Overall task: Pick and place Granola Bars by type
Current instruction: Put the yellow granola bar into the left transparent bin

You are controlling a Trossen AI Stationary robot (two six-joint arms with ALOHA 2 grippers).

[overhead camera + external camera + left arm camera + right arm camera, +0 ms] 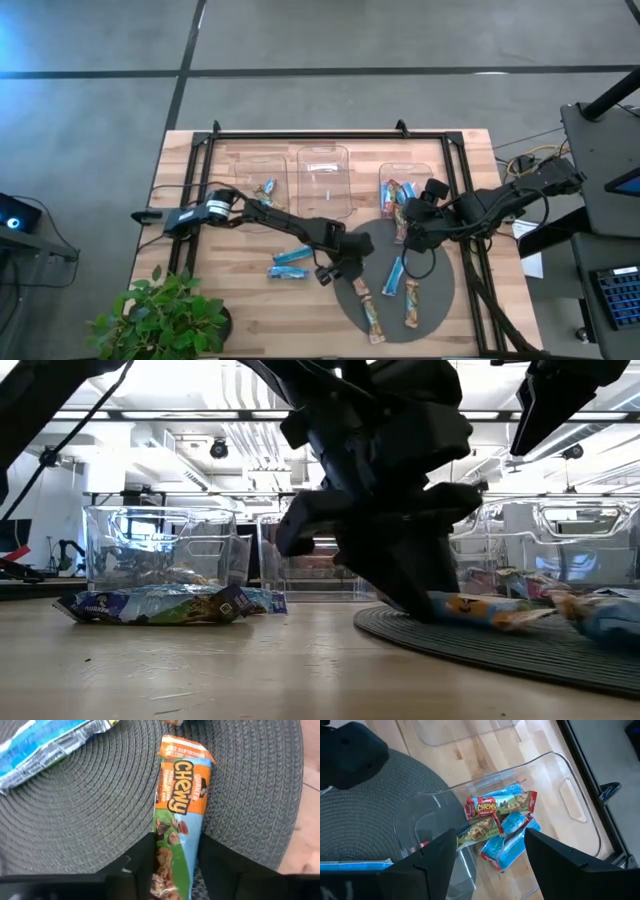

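Wooden slats make up the table (240,300) in the high view, with a round dark woven mat (440,285) toward its right front; the left gripper (342,268) reaches in over the mat's left edge, and the right gripper (418,232) hangs at the mat's far edge beside the right tray (436,172); three clear trays stand in a row at the back, the left tray (240,165) holding a bar or two, the middle tray (322,180) bare, the right one holding several; two blue bars (290,263) lie on the wood left of the mat; on the mat lie a blue bar (393,275) and three tan ones (412,303); a potted plant (165,315) sits at the front left corner.

Low view: the left gripper (415,585) comes down onto the mat (520,650), its tips at an orange-and-blue bar (480,608); a blue bar (160,603) lies on the wood before the left tray (160,550).

Left wrist view: the dark fingers (142,862) stand parted on either side of a Chewy bar (177,820), orange above and pale blue below, lying flat on the mat (90,810); whether they press it I cannot tell; a blue bar (40,742) lies apart on the mat.

Right wrist view: the fingers (555,852) are spread wide with nothing between them, over the right tray (570,800), which holds a red Chewy bar (500,805), a tan bar and blue ones (510,840).
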